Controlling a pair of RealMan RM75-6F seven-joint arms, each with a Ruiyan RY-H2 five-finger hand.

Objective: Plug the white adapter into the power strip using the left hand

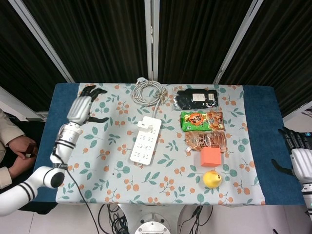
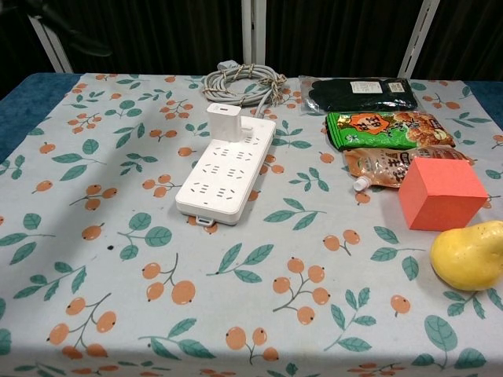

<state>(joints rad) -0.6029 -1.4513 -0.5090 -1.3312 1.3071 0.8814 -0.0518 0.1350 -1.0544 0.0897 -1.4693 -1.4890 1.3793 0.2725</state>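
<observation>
Left hand (image 1: pixel 83 108) spread at table's (image 1: pixel 53 146) left edge, apart from power strip (image 1: pixel 146 139)

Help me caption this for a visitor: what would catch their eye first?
The white power strip lies mid-table with the adapter standing in its far end. To its right, the orange cube and the yellow pear pop against the floral cloth. The left hand hovers open near the table's far left corner.

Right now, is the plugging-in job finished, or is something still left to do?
It looks done: the white adapter stands upright in the far end of the power strip. Nothing is in hand; the left hand is off to the table's left edge, fingers apart, holding nothing. Nothing visible remains.
</observation>
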